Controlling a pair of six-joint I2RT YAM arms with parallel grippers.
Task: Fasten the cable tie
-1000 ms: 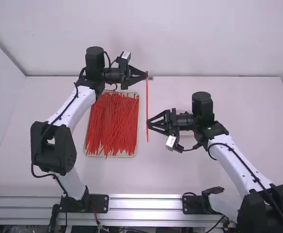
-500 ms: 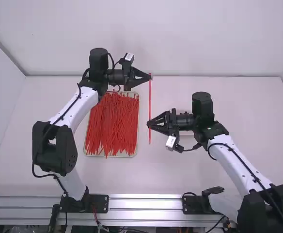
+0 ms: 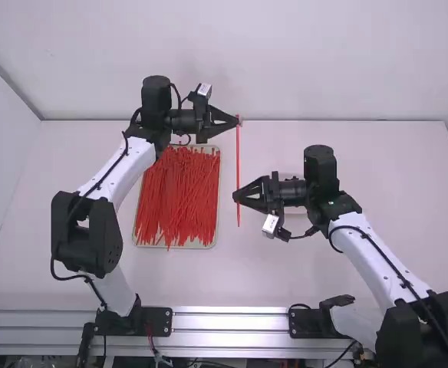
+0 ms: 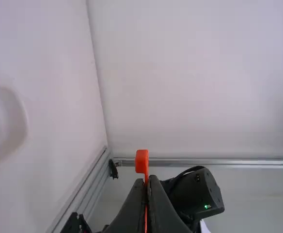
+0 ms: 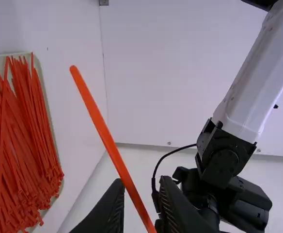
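Fingers of the left tool (image 3: pixel 234 120) are pressed together on the red cable tie (image 3: pixel 238 165) just below its head, which pokes out past their tips in the left wrist view. We see the tie held roughly level above the tabletop (image 3: pixel 362 153), just beside the tray (image 3: pixel 174 245) heaped with spare red ties (image 3: pixel 179 192). The right tool (image 3: pixel 238 196) sits around the strap's tail half, its fingers narrowly apart, the strap closer to one of them.
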